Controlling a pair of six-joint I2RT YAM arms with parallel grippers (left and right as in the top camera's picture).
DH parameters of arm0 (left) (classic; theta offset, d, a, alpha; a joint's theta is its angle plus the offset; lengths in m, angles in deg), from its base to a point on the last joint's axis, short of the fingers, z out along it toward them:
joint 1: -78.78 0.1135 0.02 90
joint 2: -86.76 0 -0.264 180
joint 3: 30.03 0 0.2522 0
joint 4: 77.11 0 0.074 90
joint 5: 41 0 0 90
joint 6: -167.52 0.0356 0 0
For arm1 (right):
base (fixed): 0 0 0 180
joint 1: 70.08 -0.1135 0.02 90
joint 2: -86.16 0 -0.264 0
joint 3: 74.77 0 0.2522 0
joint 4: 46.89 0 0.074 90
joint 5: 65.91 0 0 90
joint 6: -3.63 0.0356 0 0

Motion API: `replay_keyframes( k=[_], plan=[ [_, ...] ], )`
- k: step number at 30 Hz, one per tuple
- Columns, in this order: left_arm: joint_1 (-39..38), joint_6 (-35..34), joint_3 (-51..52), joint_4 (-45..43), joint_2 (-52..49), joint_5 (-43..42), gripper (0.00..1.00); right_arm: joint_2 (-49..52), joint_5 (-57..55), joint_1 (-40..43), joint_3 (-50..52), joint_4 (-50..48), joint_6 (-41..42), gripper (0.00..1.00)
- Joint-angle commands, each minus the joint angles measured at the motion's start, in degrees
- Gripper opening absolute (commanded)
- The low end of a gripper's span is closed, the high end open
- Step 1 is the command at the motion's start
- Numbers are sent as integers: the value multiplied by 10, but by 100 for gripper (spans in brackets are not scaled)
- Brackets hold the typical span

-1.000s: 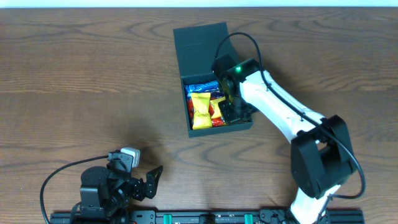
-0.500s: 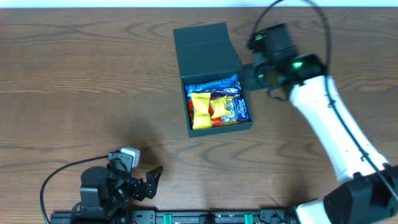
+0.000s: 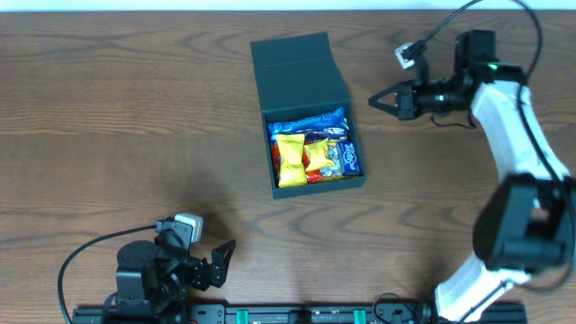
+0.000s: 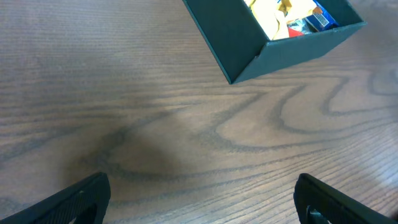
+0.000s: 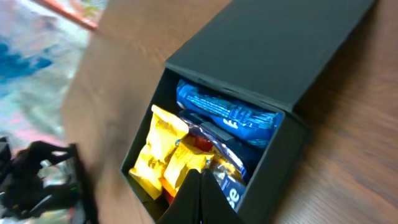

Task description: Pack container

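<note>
The container (image 3: pixel 298 74) is a dark box standing in the middle of the table, its flap lid lying open at the far side. Yellow packets (image 3: pixel 290 158), a blue packet (image 3: pixel 310 123) and red ones fill it. My right gripper (image 3: pixel 374 102) hangs to the right of the box, apart from it, shut and holding nothing. In the right wrist view its closed tips (image 5: pixel 200 172) point toward the container (image 5: pixel 281 167), with yellow packets (image 5: pixel 163 148) and a blue packet (image 5: pixel 227 110) showing inside. My left gripper (image 3: pixel 221 256) rests near the front edge, open and holding nothing (image 4: pixel 199 205); the container's corner (image 4: pixel 267 55) lies far ahead of it.
The left arm's base and cable (image 3: pixel 135 270) occupy the front left of the wooden table (image 3: pixel 117 117). The right arm (image 3: pixel 513 126) reaches along the right side. A rail (image 3: pixel 297 315) runs along the front edge.
My right gripper has come up out of the box and swung off to its right, staying shut. The packets now show uncovered. The left arm has not moved.
</note>
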Motion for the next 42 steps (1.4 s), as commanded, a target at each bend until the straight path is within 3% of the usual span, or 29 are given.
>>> replay_keyframes(
  k=[1, 18, 30, 35, 42],
  plan=[
    [3, -2, 0, 2, 3, 4, 95, 56, 71, 2, -57, -3, -4, 1],
    [3, -2, 0, 2, 3, 5, 95, 319, 88, 7, -356, -57, 300, 1],
    [3, -2, 0, 2, 3, 4, 95, 381, 104, -3, -362, -74, 307, 1],
    [3, -2, 0, 2, 3, 5, 95, 393, 35, -13, -362, -65, 307, 1],
    [3, -2, 0, 2, 3, 5, 95, 417, 34, -15, -362, -65, 330, 1]
  ],
)
